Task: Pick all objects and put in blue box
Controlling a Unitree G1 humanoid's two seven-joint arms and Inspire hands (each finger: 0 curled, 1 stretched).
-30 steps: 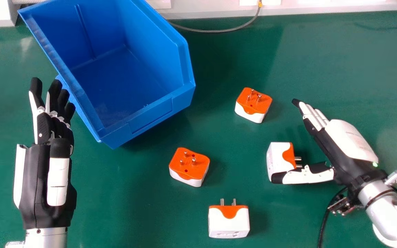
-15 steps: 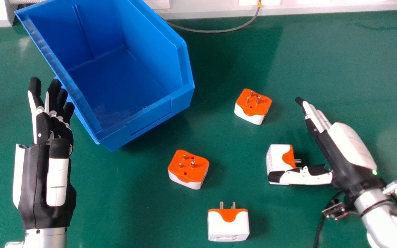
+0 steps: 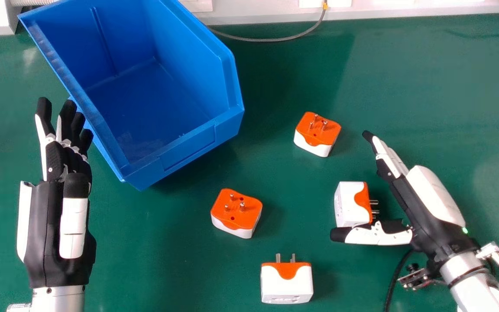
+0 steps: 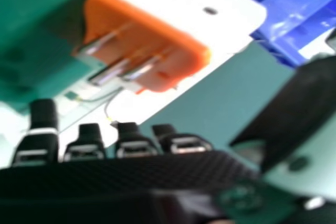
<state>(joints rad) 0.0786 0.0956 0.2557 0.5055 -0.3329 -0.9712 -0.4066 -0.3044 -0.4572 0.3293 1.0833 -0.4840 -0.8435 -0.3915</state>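
We hold our right hand [image 3: 422, 212] empty beside the rightmost adapter [image 3: 350, 201], fingers straight, thumb spread wide, our left hand [image 3: 48, 225] straight-fingered and empty near the blue box [image 3: 189, 147].

The blue box [image 3: 191, 146], open-topped, stands askew at the far left of the green bench [image 3: 158, 260]. Right of it, four white plugs with orange pin faces lie apart. The far plug [image 3: 317, 134] and middle plug [image 3: 236, 213] sit with orange faces and metal pins up. The near plug [image 3: 287, 284] lies with its pins pointing far; the right plug [image 3: 350, 203] lies on its side, pins pointing right.
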